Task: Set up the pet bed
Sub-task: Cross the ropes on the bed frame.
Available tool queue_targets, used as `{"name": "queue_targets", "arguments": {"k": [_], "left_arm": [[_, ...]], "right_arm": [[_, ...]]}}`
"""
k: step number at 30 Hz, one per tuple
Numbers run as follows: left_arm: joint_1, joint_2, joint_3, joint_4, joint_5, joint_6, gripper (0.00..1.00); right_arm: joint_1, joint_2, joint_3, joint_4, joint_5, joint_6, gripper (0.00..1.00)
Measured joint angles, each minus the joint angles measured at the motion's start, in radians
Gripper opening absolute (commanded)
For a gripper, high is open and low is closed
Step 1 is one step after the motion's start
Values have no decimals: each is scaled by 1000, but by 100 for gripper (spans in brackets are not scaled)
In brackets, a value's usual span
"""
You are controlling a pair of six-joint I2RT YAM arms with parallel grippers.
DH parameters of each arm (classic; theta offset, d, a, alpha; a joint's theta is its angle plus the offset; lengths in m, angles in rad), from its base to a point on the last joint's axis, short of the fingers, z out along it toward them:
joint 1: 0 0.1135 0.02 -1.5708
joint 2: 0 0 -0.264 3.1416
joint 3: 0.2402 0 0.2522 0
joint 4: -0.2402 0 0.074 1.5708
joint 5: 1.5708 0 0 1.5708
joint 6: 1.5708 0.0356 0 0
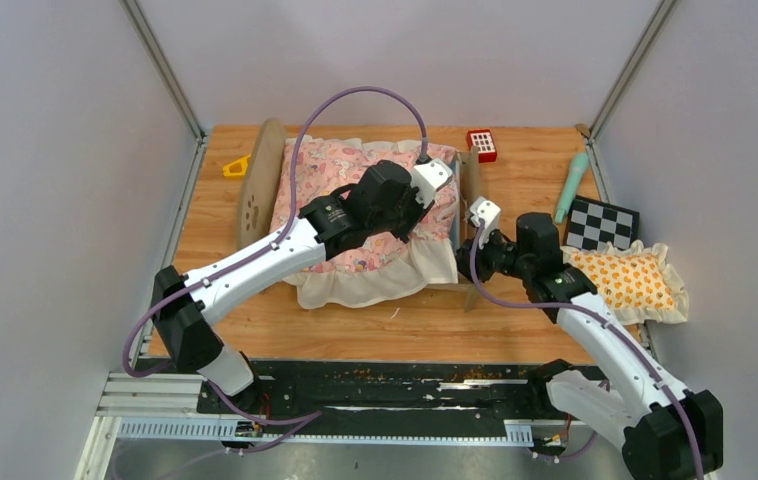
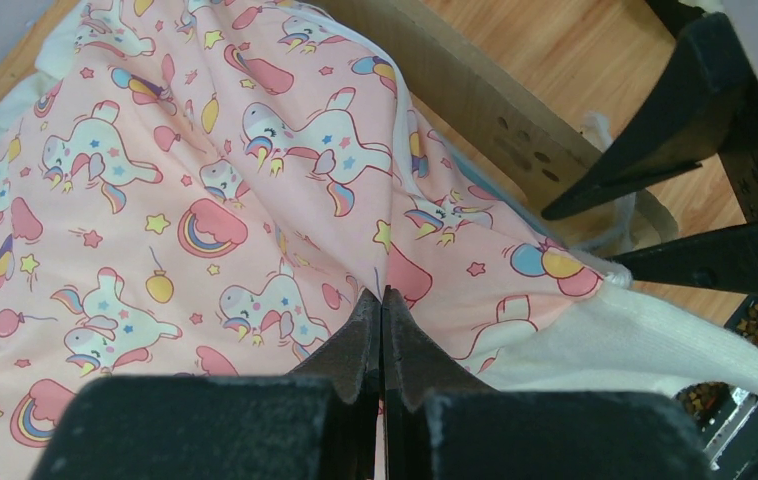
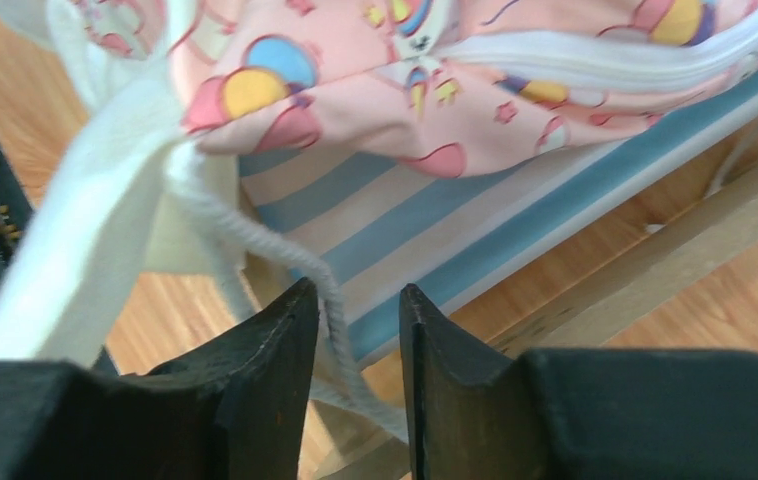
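Left gripper (image 2: 383,300): closed tight, seemingly pinching quilt (image 2: 155,180). Right gripper (image 3: 359,300): jaws partly apart, white cord (image 3: 255,240) between them, ungripped.

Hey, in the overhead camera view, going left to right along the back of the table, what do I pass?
Yellow piece → wooden headboard → pink quilt → red block → teal stick.
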Motion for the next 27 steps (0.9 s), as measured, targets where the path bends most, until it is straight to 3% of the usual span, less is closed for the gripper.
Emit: {"name": "queue_targets", "arguments": {"k": [5, 9, 13, 27], "left_arm": [[0, 0, 0, 0, 0, 0, 0], [0, 0, 0, 0, 0, 0, 0], [0, 0, 0, -1, 0, 0, 0], [0, -2, 0, -2, 0, -1, 0]], "right_arm": [[8, -55, -23, -39, -28, 37, 10], [23, -58, -26, -49, -54, 91, 4], [53, -67, -26, -68, -80, 161, 0], [96, -92, 36, -128, -152, 469, 0]]}}
